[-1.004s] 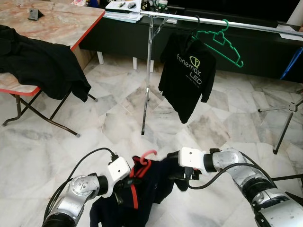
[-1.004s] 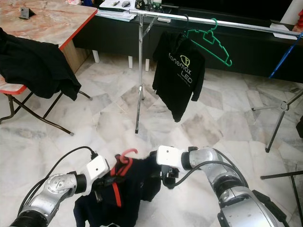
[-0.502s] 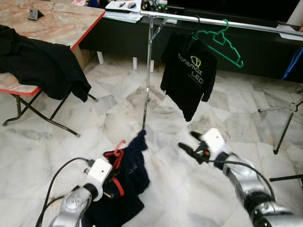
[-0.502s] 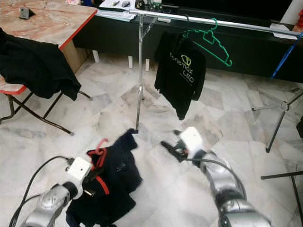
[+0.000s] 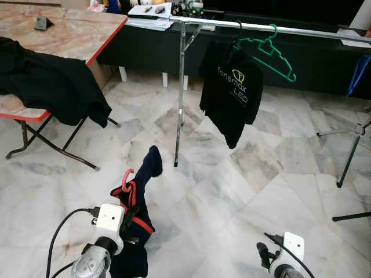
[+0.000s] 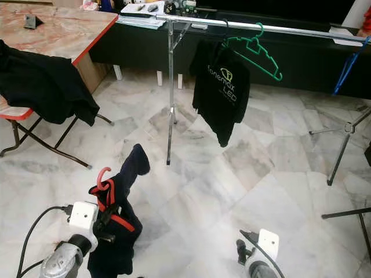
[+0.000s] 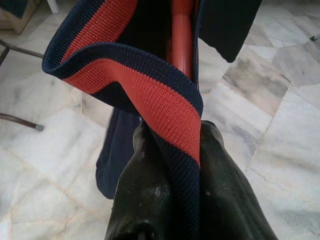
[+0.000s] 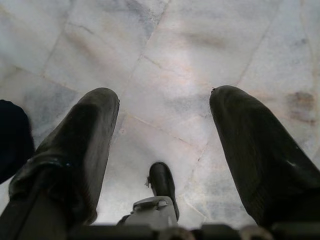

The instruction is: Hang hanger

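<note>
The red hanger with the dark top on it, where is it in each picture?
Left eye view: red hanger low on the left, above the left gripper.
Right eye view: hanger low on the left.
Left wrist view: its red bar at the top middle, behind the striped collar.
Right wrist view: hanger not in it.
Shared landmark: the silver rail with the green hanger.

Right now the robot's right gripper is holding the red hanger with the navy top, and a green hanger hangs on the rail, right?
Not quite: the left gripper holds the red hanger with the navy top, as the left wrist view shows. The right gripper is open. The green hanger does hang on the rail.
</note>
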